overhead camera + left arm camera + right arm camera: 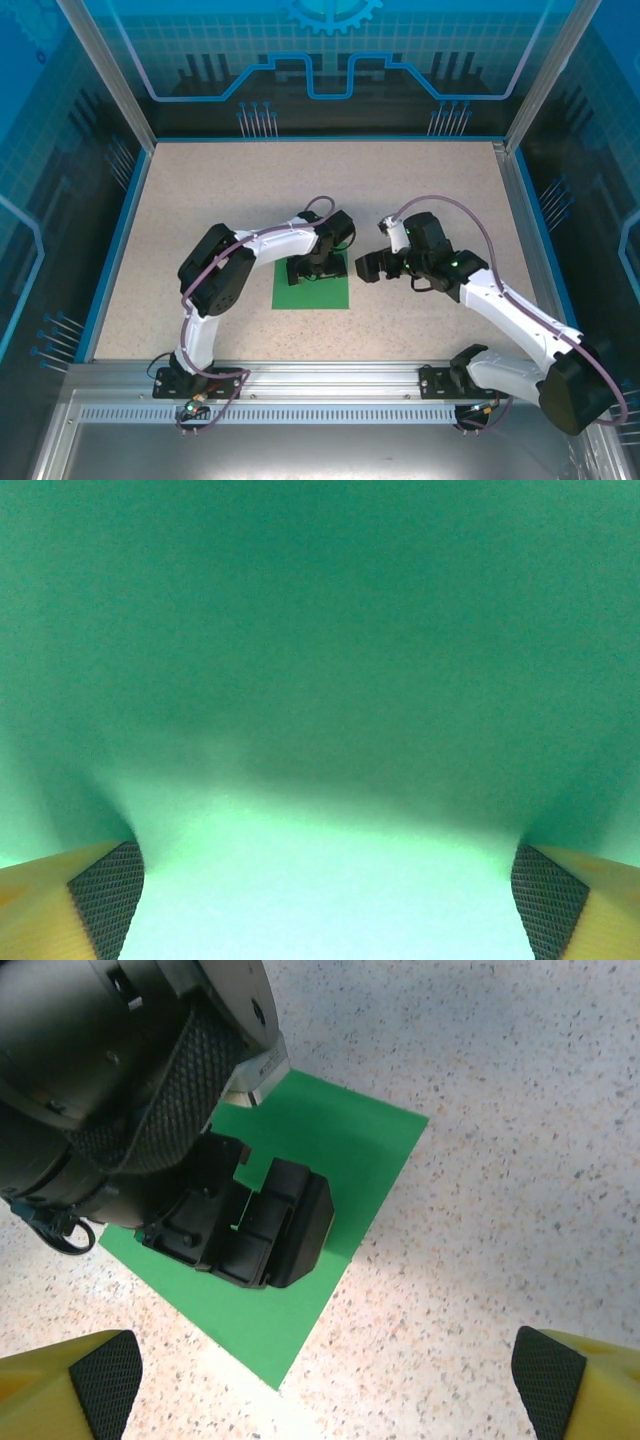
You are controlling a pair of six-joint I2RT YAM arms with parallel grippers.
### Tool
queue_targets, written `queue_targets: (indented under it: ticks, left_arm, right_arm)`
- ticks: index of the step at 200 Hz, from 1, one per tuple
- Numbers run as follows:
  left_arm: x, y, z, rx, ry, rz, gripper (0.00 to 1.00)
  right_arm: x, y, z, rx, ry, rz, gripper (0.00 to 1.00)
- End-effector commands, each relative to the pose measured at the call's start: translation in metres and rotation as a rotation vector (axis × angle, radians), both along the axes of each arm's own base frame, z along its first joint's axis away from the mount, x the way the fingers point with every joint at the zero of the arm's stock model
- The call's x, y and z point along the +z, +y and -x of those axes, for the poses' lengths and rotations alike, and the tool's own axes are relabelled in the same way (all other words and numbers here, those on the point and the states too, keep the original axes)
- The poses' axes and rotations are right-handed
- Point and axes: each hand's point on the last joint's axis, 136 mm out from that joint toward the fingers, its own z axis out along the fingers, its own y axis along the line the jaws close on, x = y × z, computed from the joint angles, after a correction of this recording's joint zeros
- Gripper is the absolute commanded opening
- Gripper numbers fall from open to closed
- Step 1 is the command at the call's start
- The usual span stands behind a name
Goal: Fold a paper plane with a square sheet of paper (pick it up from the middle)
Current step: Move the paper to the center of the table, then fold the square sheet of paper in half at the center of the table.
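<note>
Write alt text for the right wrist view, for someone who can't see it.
The left gripper points down at the middle of the green square sheet of paper on the speckled table. The open right gripper's yellow fingers frame the bottom corners.

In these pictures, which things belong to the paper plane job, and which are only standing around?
For the job: square sheet of paper, lying flat; left tool, open over the sheet; right tool, open, off to the sheet's side.
Only surroundings: speckled table; blue walls; metal rail at the near edge.
</note>
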Motion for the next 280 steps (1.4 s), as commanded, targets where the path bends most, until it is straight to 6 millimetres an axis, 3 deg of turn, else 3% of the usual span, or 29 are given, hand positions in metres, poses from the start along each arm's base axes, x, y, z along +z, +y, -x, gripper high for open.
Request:
queue_targets:
  ticks: [1, 58, 72, 75, 116, 165, 219, 280]
  left_arm:
    - [0.032, 0.012, 0.0, 0.015, -0.004, 0.029, 0.99]
    - [0.088, 0.055, -0.017, -0.169, -0.137, 0.079, 0.99]
    - [0.086, 0.063, -0.014, -0.177, -0.144, 0.153, 0.98]
    - [0.086, 0.065, -0.014, -0.176, -0.147, 0.17, 0.99]
    - [0.087, 0.09, 0.001, -0.175, -0.174, 0.212, 0.99]
    - [0.08, 0.121, 0.027, -0.032, -0.188, 0.355, 0.99]
    - [0.074, 0.13, 0.037, 0.056, -0.191, 0.485, 0.99]
    - [0.064, 0.15, 0.04, 0.125, -0.207, 0.442, 0.99]
  right_arm:
    - [-0.003, -0.004, 0.015, -0.024, 0.088, -0.027, 0.99]
    - [-0.009, 0.018, 0.023, -0.072, 0.179, 0.021, 0.99]
    - [-0.017, 0.022, 0.025, -0.099, 0.204, 0.082, 0.99]
    - [-0.007, 0.026, 0.02, -0.103, 0.188, 0.07, 0.99]
    - [-0.014, 0.054, 0.019, -0.133, 0.194, 0.142, 0.99]
    - [-0.031, 0.09, 0.011, -0.191, 0.215, 0.194, 0.99]
    - [-0.055, 0.123, 0.001, -0.255, 0.28, 0.211, 0.99]
    - [-0.084, 0.144, -0.016, -0.322, 0.293, 0.31, 0.99]
